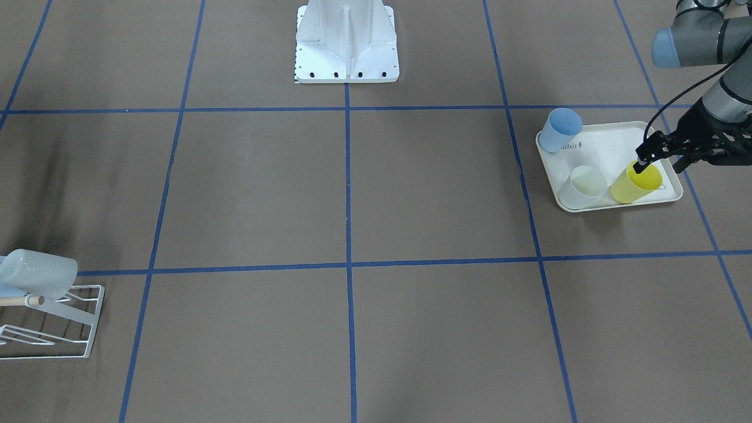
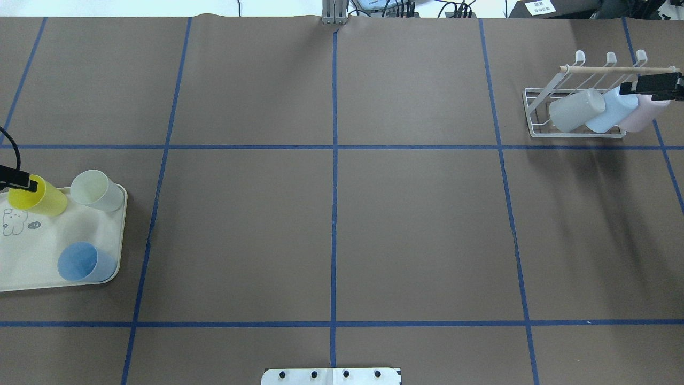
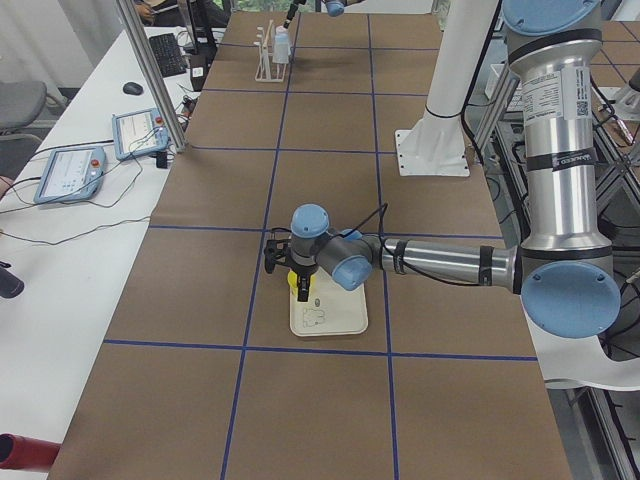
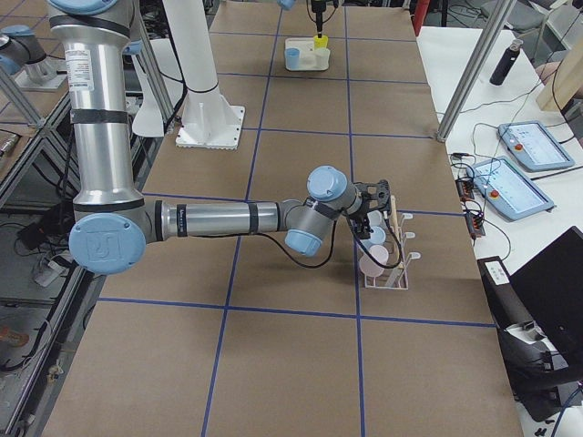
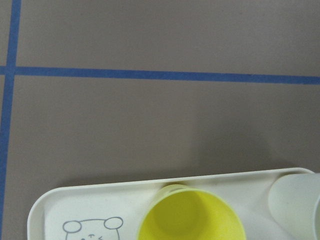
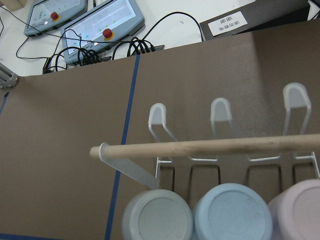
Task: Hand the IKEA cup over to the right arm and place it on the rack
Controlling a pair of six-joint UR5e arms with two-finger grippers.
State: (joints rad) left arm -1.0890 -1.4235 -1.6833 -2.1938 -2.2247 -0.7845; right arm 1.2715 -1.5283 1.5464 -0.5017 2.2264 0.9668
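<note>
A yellow cup [image 1: 636,183] stands on the cream rabbit-print tray [image 1: 611,141]; it also shows in the overhead view [image 2: 37,199] and the left wrist view [image 5: 192,215]. My left gripper [image 1: 661,164] is open at the cup's rim, one finger in its mouth and the other outside its wall. The white wire rack [image 2: 534,115] with a wooden dowel [image 6: 210,147] holds a whitish cup [image 2: 574,109], a light blue cup [image 2: 612,109] and a pink cup [image 2: 638,117]. My right gripper [image 2: 652,88] hovers over the rack's right end; it looks open and empty.
A blue cup [image 2: 80,262] and a pale whitish cup [image 2: 96,191] also stand on the tray [image 2: 32,267]. The robot's white base [image 1: 346,41] is at the table's near edge. Blue tape lines grid the brown tabletop.
</note>
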